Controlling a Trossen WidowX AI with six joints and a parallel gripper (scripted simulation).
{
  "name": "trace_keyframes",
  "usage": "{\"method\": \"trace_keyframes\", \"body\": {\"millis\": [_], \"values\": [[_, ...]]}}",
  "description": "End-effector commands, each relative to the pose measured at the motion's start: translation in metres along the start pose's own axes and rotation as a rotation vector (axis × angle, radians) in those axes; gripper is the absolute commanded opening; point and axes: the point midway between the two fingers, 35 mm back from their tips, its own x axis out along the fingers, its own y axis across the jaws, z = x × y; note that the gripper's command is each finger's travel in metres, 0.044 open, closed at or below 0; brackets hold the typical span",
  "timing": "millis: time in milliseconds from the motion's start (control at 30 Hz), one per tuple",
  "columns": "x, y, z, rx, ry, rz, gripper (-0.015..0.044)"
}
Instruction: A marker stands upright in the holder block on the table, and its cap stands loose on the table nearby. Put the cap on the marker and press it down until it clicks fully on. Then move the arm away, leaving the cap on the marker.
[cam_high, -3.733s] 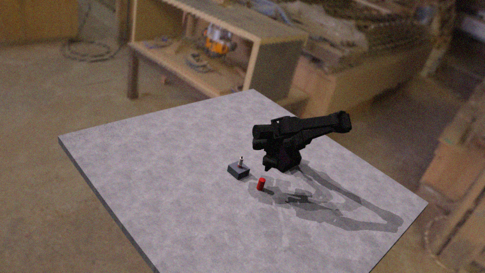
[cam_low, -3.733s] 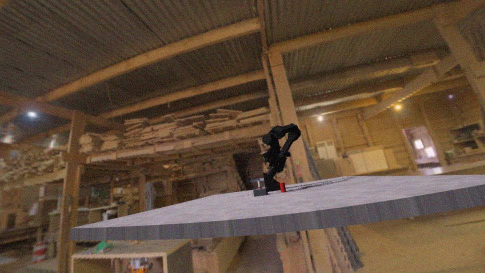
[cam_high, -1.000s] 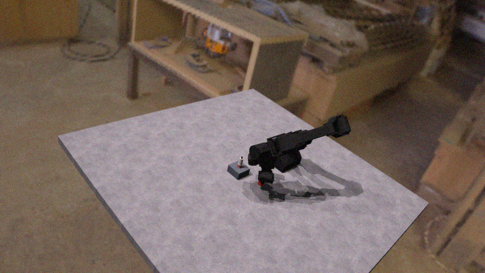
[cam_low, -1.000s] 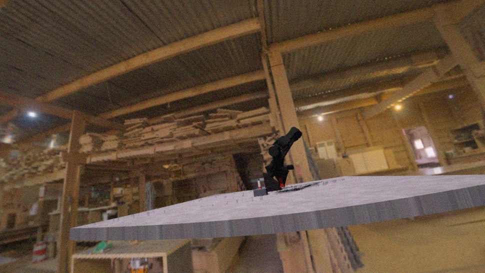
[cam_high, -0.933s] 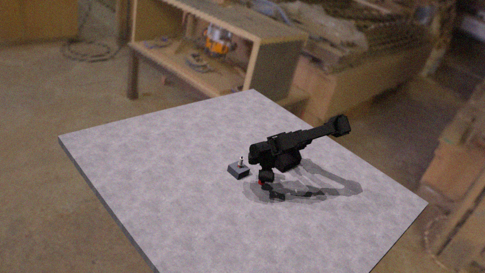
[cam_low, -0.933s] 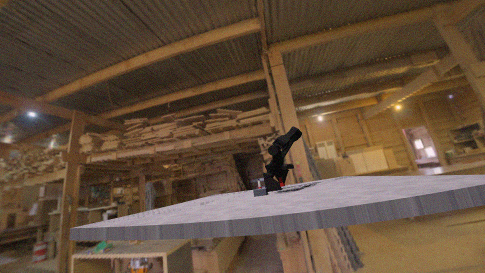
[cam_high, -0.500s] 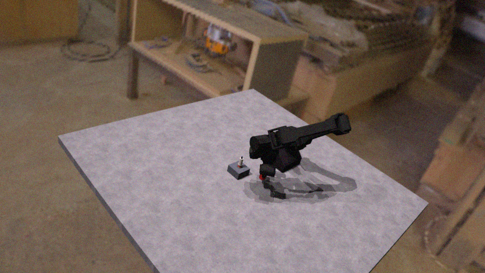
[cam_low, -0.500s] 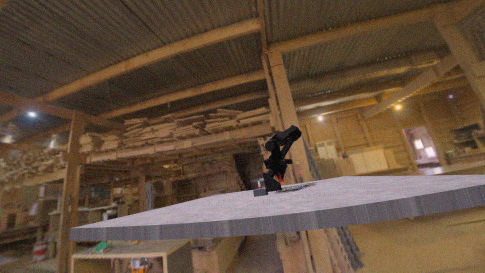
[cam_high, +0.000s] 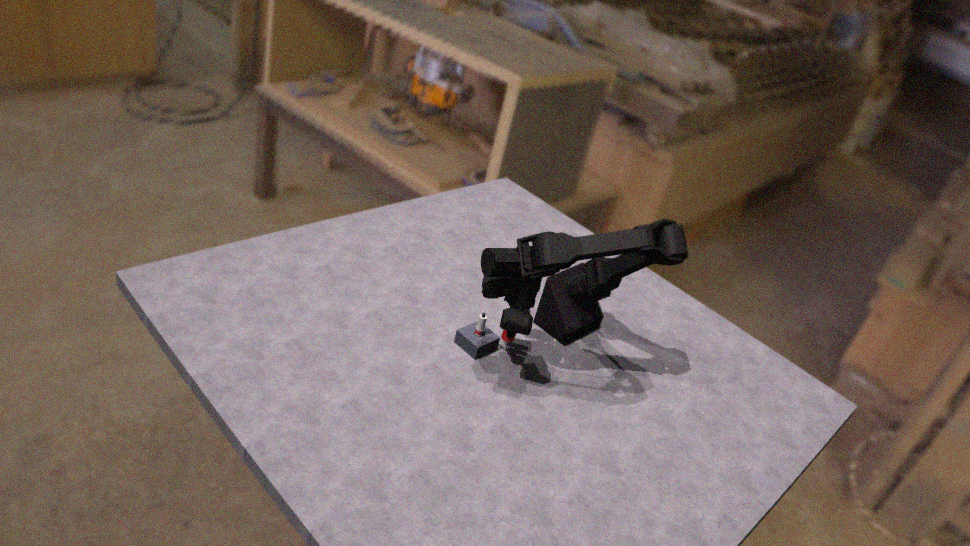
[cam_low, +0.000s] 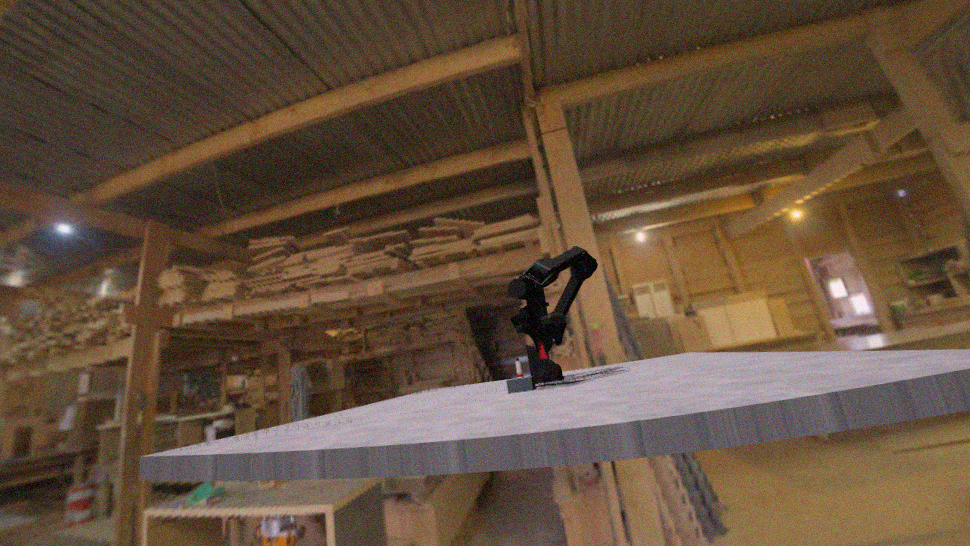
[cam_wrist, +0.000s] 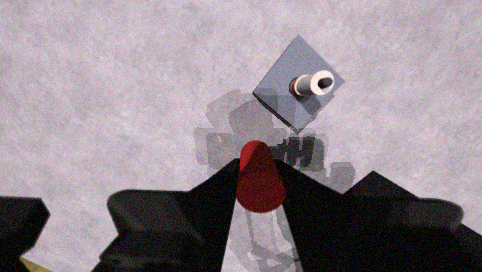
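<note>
The red cap (cam_high: 507, 335) (cam_low: 542, 350) (cam_wrist: 261, 182) is between the fingers of my gripper (cam_wrist: 256, 163), which is shut on it and holds it above the table. The white marker (cam_high: 481, 323) (cam_low: 519, 367) (cam_wrist: 311, 84) stands upright, uncapped, with a dark tip and a red ring at its foot. It stands in the grey-blue holder block (cam_high: 476, 343) (cam_low: 519, 385) (cam_wrist: 295, 62). In the wrist view the block and marker are ahead of the cap and to its right, apart from it. The cap's lower opening is hidden.
The pale table (cam_high: 325, 352) (cam_low: 407, 423) carries the block and the arm. The arm's base (cam_high: 568, 308) stands behind the gripper in the top view. The arm's shadows fall on the table around the block. Workshop shelves stand beyond the table.
</note>
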Motion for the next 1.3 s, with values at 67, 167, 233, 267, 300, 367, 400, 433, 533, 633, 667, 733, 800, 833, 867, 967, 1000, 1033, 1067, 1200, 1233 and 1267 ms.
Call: {"method": "trace_keyframes", "body": {"millis": [67, 167, 233, 267, 300, 367, 400, 433, 533, 633, 667, 733, 800, 833, 867, 967, 1000, 1033, 1067, 1200, 1233, 1267], "values": [[-0.01, -0.011, 0.019, -0.011, -0.003, -0.004, 0.0], [-0.014, -0.017, 0.028, -0.016, -0.001, -0.004, 0.0], [-0.017, -0.022, 0.034, -0.02, 0.0, -0.004, 0.0], [-0.018, -0.024, 0.037, -0.022, 0.001, -0.004, 0.0], [-0.019, -0.026, 0.04, -0.024, 0.002, -0.004, 0.0], [-0.022, -0.031, 0.045, -0.028, 0.005, -0.003, 0.0], [-0.023, -0.033, 0.048, -0.03, 0.006, -0.002, 0.0], [-0.025, -0.035, 0.051, -0.033, 0.007, -0.002, 0.0], [-0.029, -0.043, 0.058, -0.039, 0.011, 0.001, 0.0], [-0.032, -0.049, 0.064, -0.045, 0.015, 0.003, 0.0], [-0.032, -0.049, 0.064, -0.045, 0.015, 0.003, 0.0], [-0.032, -0.049, 0.064, -0.045, 0.015, 0.003, 0.0], [-0.029, -0.049, 0.064, -0.045, 0.015, 0.003, 0.0], [-0.027, -0.049, 0.064, -0.045, 0.015, 0.003, 0.0], [-0.026, -0.049, 0.064, -0.045, 0.015, 0.003, 0.0], [-0.025, -0.049, 0.064, -0.045, 0.015, 0.003, 0.0], [-0.024, -0.049, 0.064, -0.045, 0.015, 0.003, 0.0], [-0.023, -0.049, 0.064, -0.045, 0.015, 0.003, 0.0], [-0.022, -0.049, 0.064, -0.045, 0.015, 0.003, 0.0], [-0.016, -0.049, 0.065, -0.045, 0.015, 0.003, 0.0], [-0.014, -0.049, 0.065, -0.045, 0.015, 0.003, 0.0], [-0.012, -0.049, 0.065, -0.045, 0.015, 0.003, 0.0]]}}
